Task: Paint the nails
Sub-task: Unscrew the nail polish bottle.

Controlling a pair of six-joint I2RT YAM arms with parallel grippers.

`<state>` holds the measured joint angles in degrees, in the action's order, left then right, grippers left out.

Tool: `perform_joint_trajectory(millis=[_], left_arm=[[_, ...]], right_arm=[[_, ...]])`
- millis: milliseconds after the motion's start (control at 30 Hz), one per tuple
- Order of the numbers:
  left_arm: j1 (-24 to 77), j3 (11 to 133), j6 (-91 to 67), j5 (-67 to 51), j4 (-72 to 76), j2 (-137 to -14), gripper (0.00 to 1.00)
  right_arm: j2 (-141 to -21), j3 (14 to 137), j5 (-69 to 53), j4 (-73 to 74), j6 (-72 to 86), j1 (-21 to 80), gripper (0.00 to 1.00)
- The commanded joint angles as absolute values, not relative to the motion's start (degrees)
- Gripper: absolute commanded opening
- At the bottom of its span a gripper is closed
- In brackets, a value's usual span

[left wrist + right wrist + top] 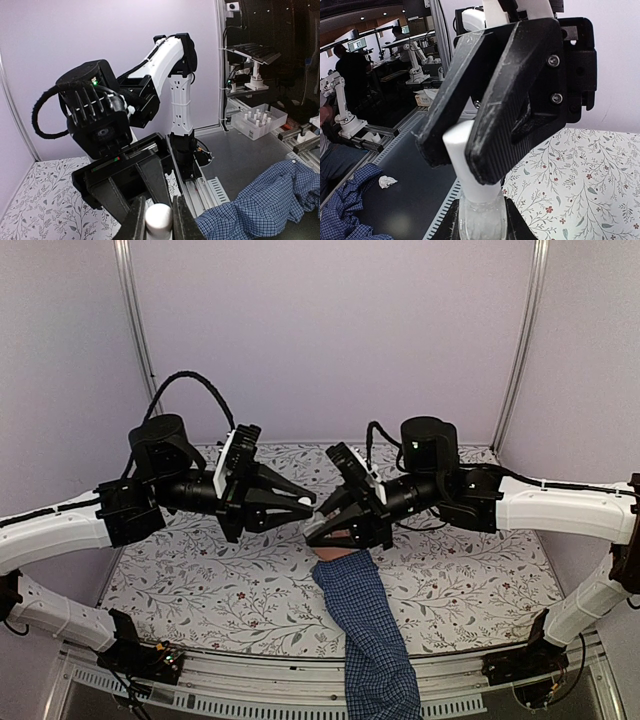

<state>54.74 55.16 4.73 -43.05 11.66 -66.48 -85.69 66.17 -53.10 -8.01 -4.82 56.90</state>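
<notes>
A small nail polish bottle hangs in mid-air over the table's middle, between my two grippers. My right gripper (481, 229) is shut on its clear glass body (481, 215). My left gripper (159, 226) is shut on its white cap (159, 216), which also shows as a white tip (303, 502) from above. Just below them lies the pale hand (335, 553), ending a blue checked sleeve (368, 625). The right gripper (318, 528) covers most of the hand. The nails are too small and too hidden to make out.
The table carries a floral-patterned cloth (200, 580). The sleeve runs over the near table edge between the arm bases. Purple walls close in the back and both sides. Beyond the table, a rack of white vials (257, 120) stands on a grey bench.
</notes>
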Motion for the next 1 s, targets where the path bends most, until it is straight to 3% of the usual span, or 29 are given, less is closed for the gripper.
perform_joint_trajectory(millis=[0, 267, 533, 967], left_arm=[[54.52, 54.94, 3.82, -39.25, 13.28, -65.27, 0.0], [54.55, 48.84, -3.21, -23.13, 23.69, -62.59, 0.0], [54.51, 48.95, -2.51, -20.96, 21.76, -63.63, 0.0], [54.42, 51.05, -0.35, -20.08, 17.59, -63.19, 0.33]], right_arm=[[-84.52, 67.69, -48.28, -10.33, -3.46, 56.34, 0.0], [-81.39, 64.28, -36.64, -14.87, -1.95, 56.27, 0.0], [-80.42, 64.27, -36.12, -15.53, -2.19, 56.07, 0.0], [-81.55, 64.44, -37.65, -13.84, -2.94, 56.07, 0.0]])
